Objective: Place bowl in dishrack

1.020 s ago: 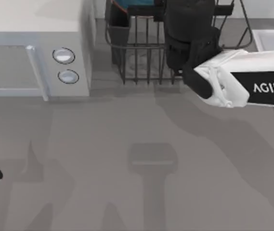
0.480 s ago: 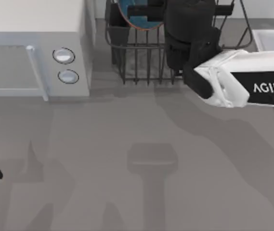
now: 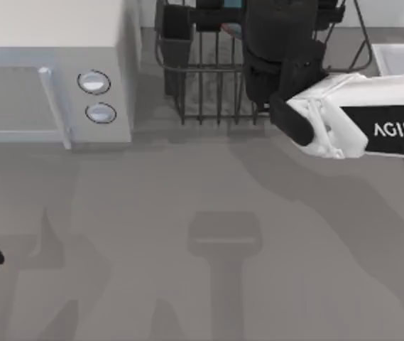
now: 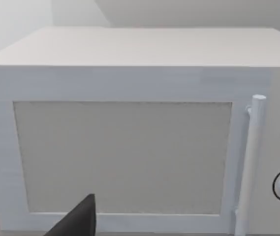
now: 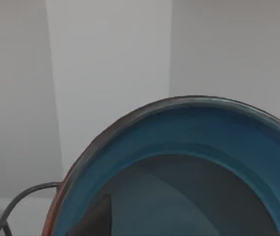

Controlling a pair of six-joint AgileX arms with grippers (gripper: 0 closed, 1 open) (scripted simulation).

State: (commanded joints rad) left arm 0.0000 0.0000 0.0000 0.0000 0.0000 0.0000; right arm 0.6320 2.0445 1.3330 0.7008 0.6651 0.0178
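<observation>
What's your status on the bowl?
Right claw over the dishrack at the table's far edge, fingers hidden. Blue bowl close under the right wrist camera, rack wire beside it. Left arm parked at the table's left, facing the microwave. Nothing in the way.

Dishrack (image 3: 209, 85) cut off at the counter's far edge, partly hidden behind the right arm (image 3: 344, 124). Bowl (image 5: 189, 162) cropped below; pincer grip undiscernible. Microwave (image 4: 130, 147) knobs clipped.

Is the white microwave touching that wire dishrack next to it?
Apart. The top view shows a strip of bare grey table between the microwave's knob side and the dishrack's bars. The right gripper is over the rack.
</observation>
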